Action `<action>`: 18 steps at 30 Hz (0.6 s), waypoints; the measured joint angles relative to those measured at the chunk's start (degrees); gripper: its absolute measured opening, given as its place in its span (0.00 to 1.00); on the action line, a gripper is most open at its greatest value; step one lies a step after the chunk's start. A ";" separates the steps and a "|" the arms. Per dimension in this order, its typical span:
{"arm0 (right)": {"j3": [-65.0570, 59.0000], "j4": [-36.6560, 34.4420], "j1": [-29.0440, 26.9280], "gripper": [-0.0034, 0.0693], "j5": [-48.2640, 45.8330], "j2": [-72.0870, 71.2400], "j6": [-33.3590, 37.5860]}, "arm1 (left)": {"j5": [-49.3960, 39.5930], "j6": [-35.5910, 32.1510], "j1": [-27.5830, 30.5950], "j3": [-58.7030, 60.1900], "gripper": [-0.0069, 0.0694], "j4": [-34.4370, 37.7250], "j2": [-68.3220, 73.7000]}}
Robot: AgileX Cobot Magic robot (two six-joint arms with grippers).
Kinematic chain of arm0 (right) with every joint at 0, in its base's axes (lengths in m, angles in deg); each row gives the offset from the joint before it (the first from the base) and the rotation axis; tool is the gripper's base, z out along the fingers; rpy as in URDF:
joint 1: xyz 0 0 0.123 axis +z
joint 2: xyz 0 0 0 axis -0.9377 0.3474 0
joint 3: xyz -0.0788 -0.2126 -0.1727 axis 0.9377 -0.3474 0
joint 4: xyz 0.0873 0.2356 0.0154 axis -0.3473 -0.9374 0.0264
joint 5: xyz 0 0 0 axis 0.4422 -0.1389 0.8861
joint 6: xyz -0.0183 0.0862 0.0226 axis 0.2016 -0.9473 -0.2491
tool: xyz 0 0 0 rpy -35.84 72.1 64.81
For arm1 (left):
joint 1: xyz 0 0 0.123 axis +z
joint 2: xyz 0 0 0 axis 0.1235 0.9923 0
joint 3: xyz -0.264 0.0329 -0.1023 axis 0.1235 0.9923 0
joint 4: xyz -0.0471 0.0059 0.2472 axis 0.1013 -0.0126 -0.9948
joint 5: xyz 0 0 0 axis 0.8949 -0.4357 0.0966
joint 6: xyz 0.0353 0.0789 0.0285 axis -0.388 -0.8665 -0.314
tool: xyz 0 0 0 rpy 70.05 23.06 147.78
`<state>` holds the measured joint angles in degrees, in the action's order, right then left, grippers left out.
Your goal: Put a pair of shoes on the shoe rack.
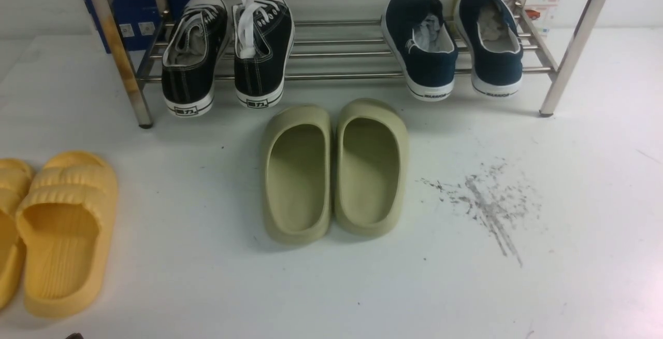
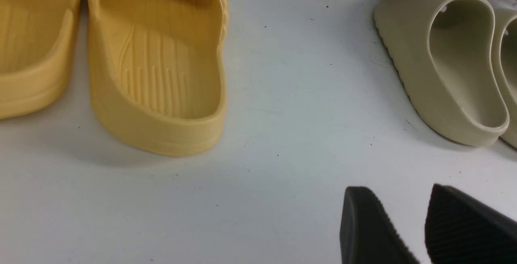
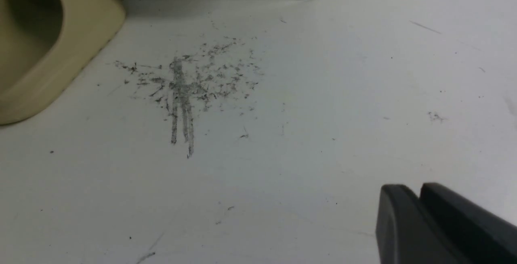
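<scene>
On white scuffed floor (image 1: 466,277) before a white wall, shoe rack (image 1: 580,38) carries two navy shoes (image 1: 422,43) at its right end (heel lettering unreadable) and two black sneakers (image 1: 194,54), two olive slippers (image 1: 334,173) and two yellow slippers (image 1: 62,230) lie below; left gripper (image 2: 408,219) slightly spread, right gripper (image 3: 420,211) barely open, both empty.

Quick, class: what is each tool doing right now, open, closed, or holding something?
Left tool: open, holding nothing.
Right tool: barely open, holding nothing.

Lab staging: scuffed white tabletop (image 1: 466,277), shoe rack (image 1: 342,75).
</scene>
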<state>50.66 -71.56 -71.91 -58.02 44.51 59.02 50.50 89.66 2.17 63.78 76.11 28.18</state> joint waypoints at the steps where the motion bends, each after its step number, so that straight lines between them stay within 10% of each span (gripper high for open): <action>1: 0.00 0.00 0.00 0.19 0.00 0.00 0.00 | 0.00 0.00 0.00 0.00 0.40 0.00 0.00; 18: 0.00 0.00 0.00 0.22 -0.04 0.00 0.00 | 0.00 0.00 0.00 0.00 0.40 0.00 0.00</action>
<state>50.66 -71.56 -71.91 -58.07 44.51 59.02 50.50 89.66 2.17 63.78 76.11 28.18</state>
